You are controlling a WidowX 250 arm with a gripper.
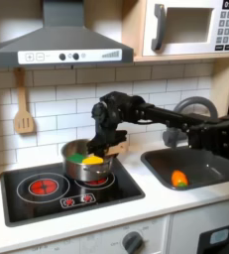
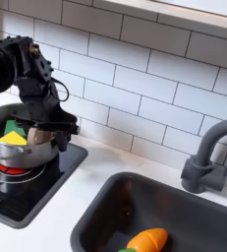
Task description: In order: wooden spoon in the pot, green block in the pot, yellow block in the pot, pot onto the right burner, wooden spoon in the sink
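At centre of the first exterior view the gripper (image 1: 112,142) hangs over the pot's (image 1: 87,169) far rim; its jaws stand about half open, but I cannot tell whether they hold anything. Inside lie the green block (image 1: 76,157) and yellow block (image 1: 92,159). The pot sits on the right burner (image 1: 94,184).

Lower right, an orange toy (image 1: 179,179) lies in the sink (image 1: 213,171).

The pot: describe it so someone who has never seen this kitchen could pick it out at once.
Find the black cooktop set in the white counter, under the grey hood in the first exterior view. On its right burner, nearer the sink, stands the pot, with the hand at its rim. It is the shiny steel, straight-sided thing there, holding a green block and a yellow block.
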